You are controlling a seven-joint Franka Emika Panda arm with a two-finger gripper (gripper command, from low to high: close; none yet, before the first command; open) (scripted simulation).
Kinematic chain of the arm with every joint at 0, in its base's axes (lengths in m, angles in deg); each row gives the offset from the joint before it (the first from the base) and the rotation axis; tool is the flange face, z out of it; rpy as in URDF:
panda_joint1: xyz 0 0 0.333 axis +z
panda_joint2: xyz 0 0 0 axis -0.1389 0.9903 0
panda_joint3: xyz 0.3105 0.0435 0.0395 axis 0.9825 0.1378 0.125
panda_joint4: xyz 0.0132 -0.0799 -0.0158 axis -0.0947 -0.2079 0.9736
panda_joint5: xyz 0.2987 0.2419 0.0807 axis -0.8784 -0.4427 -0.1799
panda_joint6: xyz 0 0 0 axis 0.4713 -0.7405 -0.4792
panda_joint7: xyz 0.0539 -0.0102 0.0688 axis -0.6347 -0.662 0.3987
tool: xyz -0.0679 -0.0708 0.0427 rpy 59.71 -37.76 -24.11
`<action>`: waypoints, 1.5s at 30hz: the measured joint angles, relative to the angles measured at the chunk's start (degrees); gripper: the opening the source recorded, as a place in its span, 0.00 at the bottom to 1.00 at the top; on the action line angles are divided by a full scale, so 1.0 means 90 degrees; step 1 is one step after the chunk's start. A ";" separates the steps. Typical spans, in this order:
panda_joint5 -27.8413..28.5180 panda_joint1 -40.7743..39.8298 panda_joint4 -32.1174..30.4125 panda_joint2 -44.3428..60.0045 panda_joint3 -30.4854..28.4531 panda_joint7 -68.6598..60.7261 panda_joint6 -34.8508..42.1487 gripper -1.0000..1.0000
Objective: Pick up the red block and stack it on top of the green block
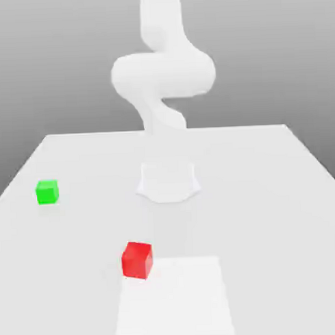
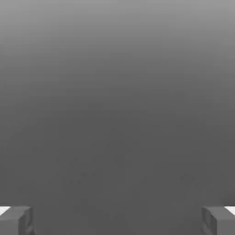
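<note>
The red block (image 1: 136, 260) sits on the worktop (image 1: 269, 227) in the near part of the exterior view, somewhat toward that view's left, and is turned at a slight angle so that more than one of its faces shows. Its faces are plain and bright red, with no label, brand or writing to be read on those in sight. It lies at the far left corner, as the exterior view has it, of a pale patch (image 1: 173, 300), a paler four-sided area on the worktop; whether the block overlaps that corner or stands just in front of it is hard to tell. The green block (image 1: 47, 192) is well apart from it, farther back and close to the worktop's edge on the exterior view's left. It is bright green, equally plain and unmarked, rests flat, and has nothing on top. Beyond the red block, near the middle of the worktop's width, stands the white base (image 1: 168, 182), with the white arm (image 1: 163, 74) rising from it and running out at the top of the exterior view. The arm's visible surfaces carry no readable lettering either. In the hand view the end effector (image 2: 117, 221) stands wide, its two fingers (image 2: 213, 221) far apart with nothing between them, against a plain grey background (image 2: 117, 114) that grows lighter toward one side.
</note>
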 joint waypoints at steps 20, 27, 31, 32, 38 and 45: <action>-0.0102 -0.0728 -0.3409 0.4789 -0.0457 0.0064 -0.3641 0.50; -0.0404 -0.0965 -0.3288 0.5875 -0.0136 -0.0154 -0.4562 0.00; -0.0395 -0.0994 -0.3280 0.5935 -0.0109 -0.0146 -0.4614 0.00; -0.0377 -0.0977 -0.3292 0.5850 -0.0129 -0.0132 -0.4541 0.00; -0.0032 -0.0950 -0.3469 0.4609 -0.0261 0.0116 -0.3478 0.00; 0.0313 -0.1948 -0.3512 0.3908 -0.0753 0.1461 -0.2840 0.00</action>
